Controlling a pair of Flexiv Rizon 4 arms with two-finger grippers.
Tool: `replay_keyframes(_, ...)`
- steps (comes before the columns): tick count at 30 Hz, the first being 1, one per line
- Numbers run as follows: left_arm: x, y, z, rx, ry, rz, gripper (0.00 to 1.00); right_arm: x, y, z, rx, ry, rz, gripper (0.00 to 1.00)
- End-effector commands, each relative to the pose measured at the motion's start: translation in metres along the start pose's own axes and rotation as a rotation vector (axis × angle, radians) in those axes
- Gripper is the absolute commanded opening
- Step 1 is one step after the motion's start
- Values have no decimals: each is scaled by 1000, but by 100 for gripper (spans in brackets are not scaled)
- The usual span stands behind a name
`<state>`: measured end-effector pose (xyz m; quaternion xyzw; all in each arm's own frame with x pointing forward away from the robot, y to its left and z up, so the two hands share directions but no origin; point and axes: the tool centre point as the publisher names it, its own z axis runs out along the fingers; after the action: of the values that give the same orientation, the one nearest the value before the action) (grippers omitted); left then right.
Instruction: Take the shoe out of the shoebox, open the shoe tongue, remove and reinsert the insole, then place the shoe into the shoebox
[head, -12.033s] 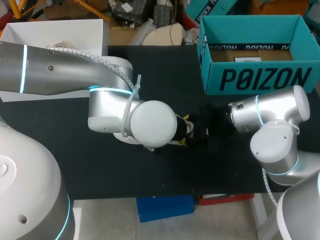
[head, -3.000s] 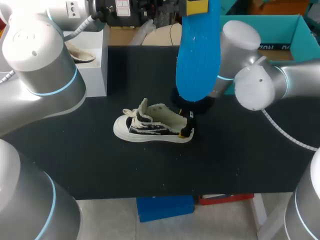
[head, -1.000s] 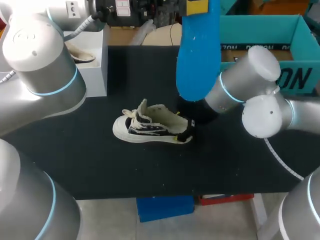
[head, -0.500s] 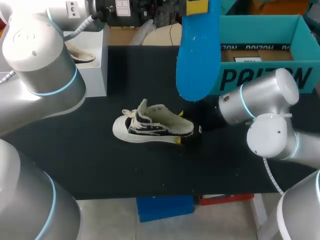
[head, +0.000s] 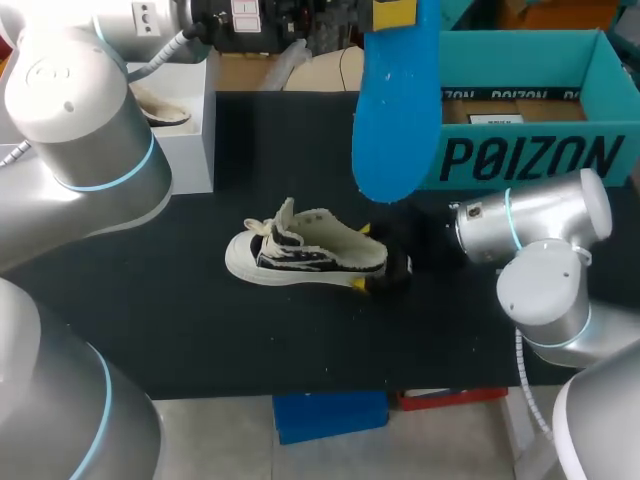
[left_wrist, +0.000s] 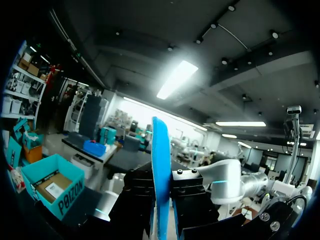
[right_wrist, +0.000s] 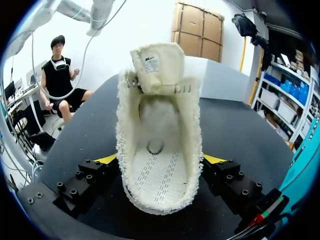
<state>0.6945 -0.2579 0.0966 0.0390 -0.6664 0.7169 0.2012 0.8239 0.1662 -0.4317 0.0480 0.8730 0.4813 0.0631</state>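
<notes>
Near the middle of the table (head: 200, 330) stands the shoe (head: 300, 255), cream canvas with black side panels, tongue raised; the blue insole (head: 395, 110) is held high above.

Left wrist: the left gripper (left_wrist: 161, 180) pinches the insole edge-on; thin, likely floppy.

Right wrist: the right gripper (right_wrist: 160, 162) squeezes the heel's soft sides; light, best held there.

Bold black lettering (head: 530, 157) on teal shoebox (head: 612, 80) front, white label (head: 495, 118) inside, printed tag (right_wrist: 151, 63) on shoe tongue (right_wrist: 165, 77).
</notes>
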Motion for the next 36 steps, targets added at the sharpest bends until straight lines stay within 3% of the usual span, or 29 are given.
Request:
replay_keyframes(1, 1, 0, 1, -1, -5, -1, 0, 2, -4, 2, -67, -2, 0, 100)
replay_keyframes(9, 1, 0, 1, -1, -5, -1, 0, 3, -5, 0, -64, 1, 0, 100)
replay_keyframes(15, 1, 0, 1, -1, -5, -1, 0, 0, -6, -17, 17, -11, 12, 100)
replay_keyframes(22, 1, 0, 1, -1, -5, -1, 0, -6, -6, -39, 193, -17, 36, 100)
replay_keyframes(27, 1, 0, 1, -1, -5, -1, 0, -11, 1, -52, 293, -5, 63, 100)
replay_keyframes(36, 1, 0, 1, -1, -5, -1, 0, -22, 21, -63, 554, 47, 70, 100)
